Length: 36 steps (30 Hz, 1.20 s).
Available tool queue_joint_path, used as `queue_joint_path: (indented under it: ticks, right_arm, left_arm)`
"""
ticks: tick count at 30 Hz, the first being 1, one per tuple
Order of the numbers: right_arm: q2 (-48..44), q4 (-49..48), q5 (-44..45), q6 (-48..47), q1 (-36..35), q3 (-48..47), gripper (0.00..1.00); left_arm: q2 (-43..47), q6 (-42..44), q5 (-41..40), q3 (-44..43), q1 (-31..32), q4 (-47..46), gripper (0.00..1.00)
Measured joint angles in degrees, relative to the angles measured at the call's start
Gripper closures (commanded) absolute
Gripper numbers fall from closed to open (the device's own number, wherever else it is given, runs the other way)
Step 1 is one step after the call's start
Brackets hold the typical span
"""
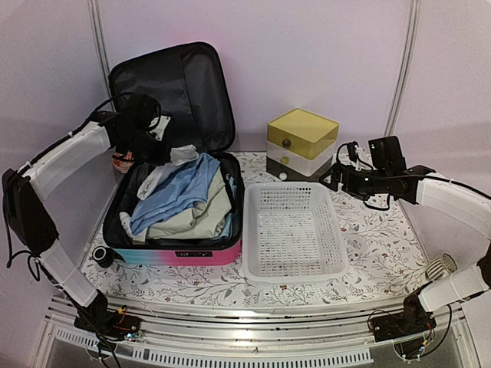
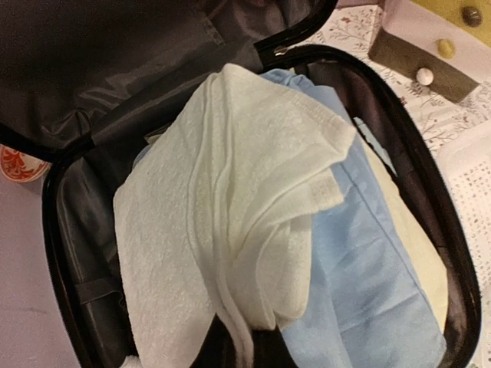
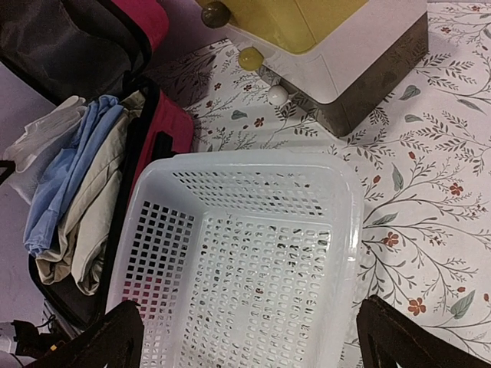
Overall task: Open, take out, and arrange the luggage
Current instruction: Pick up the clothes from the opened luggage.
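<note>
The luggage point(image 1: 184, 255) lies open at the left of the table, its black-lined lid point(image 1: 176, 84) standing up against the back wall. Inside are a white towel point(image 1: 180, 156), a light blue garment point(image 1: 180, 192) and a beige one point(image 1: 196, 218). My left gripper point(image 1: 157, 149) hovers over the case's far left corner, shut on a bunched part of the white towel point(image 2: 230, 199), which drapes over the blue garment point(image 2: 368, 253). Its jaws point(image 2: 249, 345) show as dark shapes pinching the cloth. My right gripper point(image 1: 337, 178) stands open above the far right of the basket, its fingers point(image 3: 115, 337) holding nothing.
A white mesh basket point(image 1: 294, 186) sits right of the case, seen from above in the right wrist view point(image 3: 353, 222). Behind it stands a yellow-topped drawer box point(image 1: 303, 142). A red-patterned cup point(image 2: 19, 162) sits left of the case on the floral cloth.
</note>
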<state>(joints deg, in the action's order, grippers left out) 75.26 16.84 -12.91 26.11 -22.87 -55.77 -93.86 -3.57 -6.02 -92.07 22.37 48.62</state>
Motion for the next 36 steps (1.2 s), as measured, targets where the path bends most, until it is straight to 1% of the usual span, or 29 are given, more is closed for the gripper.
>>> queue_joint_path:
  ticks: [4,8,10,14,18,23,28,32,36]
  right_arm:
    - [0.0,-0.1,-2.4,1.3,-0.8,-0.7,0.01]
    - [-0.1,-1.9,-6.0,4.2,-3.3,-0.8,0.01]
    - [-0.1,-4.0,-8.0,6.3,-5.1,-0.7,0.01]
    - [0.9,-8.3,-10.6,12.3,-9.0,-0.9,0.01]
    - [4.2,-13.3,-11.3,20.2,-12.3,-0.9,0.01]
    - [7.8,-23.7,-9.9,33.8,-17.9,0.7,0.01]
    - [14.8,-31.9,-8.7,44.2,-21.3,-0.4,0.01]
    - [20.3,-36.2,-8.6,49.9,-22.8,-2.4,0.01]
    - [22.9,-40.1,-8.6,54.2,-23.7,-3.0,0.01]
  left_arm:
    - [2.4,0.0,4.2,0.0,0.0,0.0,1.0]
    - [5.0,-0.4,10.7,1.3,0.5,-1.1,1.0]
    - [6.0,-1.0,13.4,2.8,1.7,-2.4,1.0]
    - [7.8,-3.0,17.2,7.7,6.3,-6.0,1.0]
    - [9.6,-5.5,19.2,14.5,9.9,-10.7,1.0]
    - [11.0,-8.1,19.9,20.2,12.9,-15.5,1.0]
    - [12.4,-10.0,20.5,22.1,15.6,-18.6,1.0]
    - [13.8,-10.7,21.0,22.1,17.8,-20.5,1.0]
    - [14.4,-11.3,21.7,22.1,19.6,-22.0,1.0]
